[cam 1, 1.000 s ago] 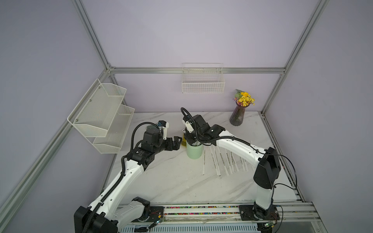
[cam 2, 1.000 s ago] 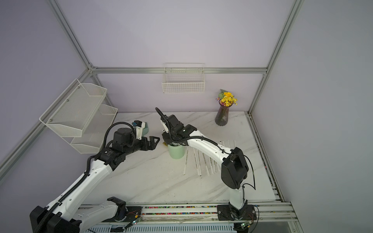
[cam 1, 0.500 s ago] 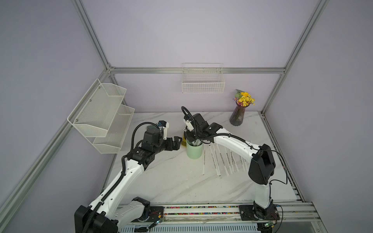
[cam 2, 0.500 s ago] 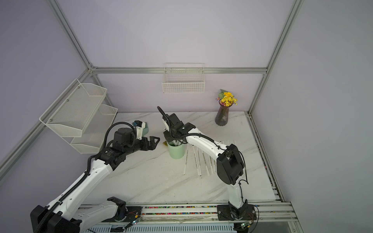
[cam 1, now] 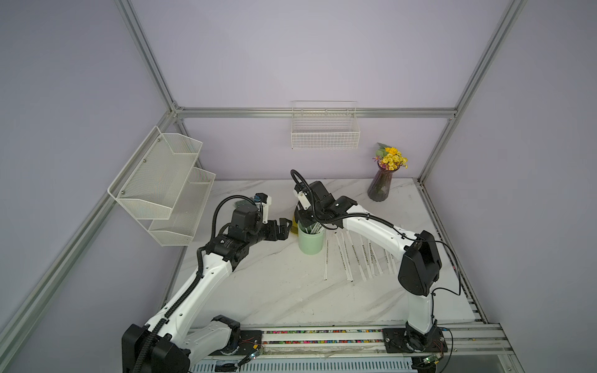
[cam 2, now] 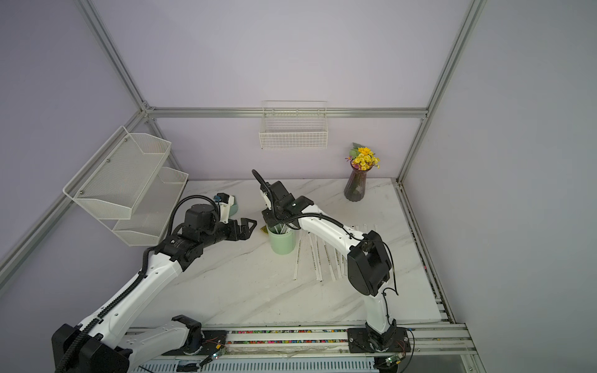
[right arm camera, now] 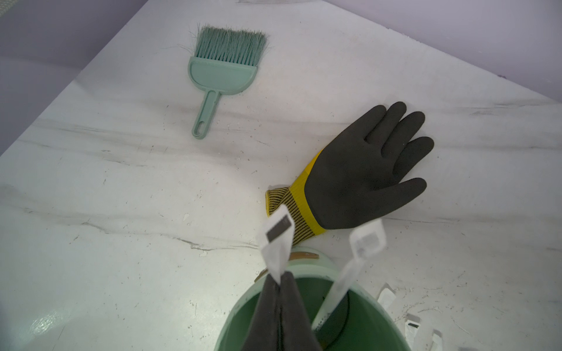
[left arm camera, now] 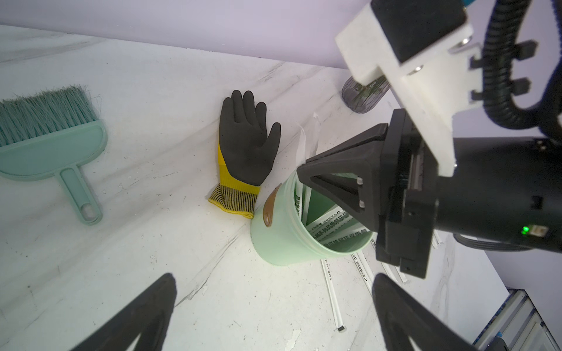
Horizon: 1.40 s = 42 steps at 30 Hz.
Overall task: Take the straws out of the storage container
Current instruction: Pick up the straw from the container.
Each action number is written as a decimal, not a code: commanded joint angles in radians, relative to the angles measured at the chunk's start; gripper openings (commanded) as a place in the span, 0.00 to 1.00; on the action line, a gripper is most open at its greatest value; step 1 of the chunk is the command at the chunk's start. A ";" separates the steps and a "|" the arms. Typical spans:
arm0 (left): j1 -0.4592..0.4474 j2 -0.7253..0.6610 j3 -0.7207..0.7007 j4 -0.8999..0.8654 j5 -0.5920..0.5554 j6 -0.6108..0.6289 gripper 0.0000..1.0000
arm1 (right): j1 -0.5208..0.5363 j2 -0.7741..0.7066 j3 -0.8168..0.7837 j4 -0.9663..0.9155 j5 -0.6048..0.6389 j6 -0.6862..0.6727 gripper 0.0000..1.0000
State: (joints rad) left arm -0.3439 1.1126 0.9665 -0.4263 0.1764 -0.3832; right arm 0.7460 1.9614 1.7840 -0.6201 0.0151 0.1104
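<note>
Right now, in both top views, my right tool point(cam 1: 306, 222) is reaching down into the mouth of the storage container point(cam 1: 310, 242), so that arm is the one on the job. My left tool point(cam 1: 286, 228) is hanging just beside the container, on the side away from the straws point(cam 1: 326, 258) already lying fanned on the surface point(cam 1: 274, 290). More straws are leaning inside the container.

From the left wrist, my left tool point(left arm camera: 273, 276) is standing released, its jaws spread wide with nothing between them, stopping short of the container's wall point(left arm camera: 273, 243). The right tool point(left arm camera: 301, 173) is sitting at the container's rim, drawn to a point.

From the right wrist, my right tool point(right arm camera: 281, 281) is clenching one straw point(right arm camera: 276, 240) just above the container's rim point(right arm camera: 316, 269). Its printed end is sticking up past the tool's tip and the rest is running down into the container. A second straw point(right arm camera: 340, 282) is leaning loose beside it. I am judging that the pull has to be going along that long axis, up and out of the container, until the lower end is clearing the rim.
</note>
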 commanded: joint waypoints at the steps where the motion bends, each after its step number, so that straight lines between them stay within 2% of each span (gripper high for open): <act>1: -0.003 0.000 -0.011 0.045 0.009 -0.006 1.00 | -0.004 -0.066 0.011 0.003 -0.010 -0.011 0.06; 20: -0.003 0.008 -0.011 0.061 0.021 -0.019 1.00 | -0.004 -0.125 0.004 0.040 0.006 -0.043 0.05; 42: -0.003 0.016 -0.005 0.078 0.026 -0.026 1.00 | -0.015 -0.196 0.102 0.011 0.009 -0.052 0.05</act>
State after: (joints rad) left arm -0.3439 1.1286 0.9668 -0.3962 0.1905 -0.3897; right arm 0.7395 1.8030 1.8576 -0.6048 0.0216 0.0811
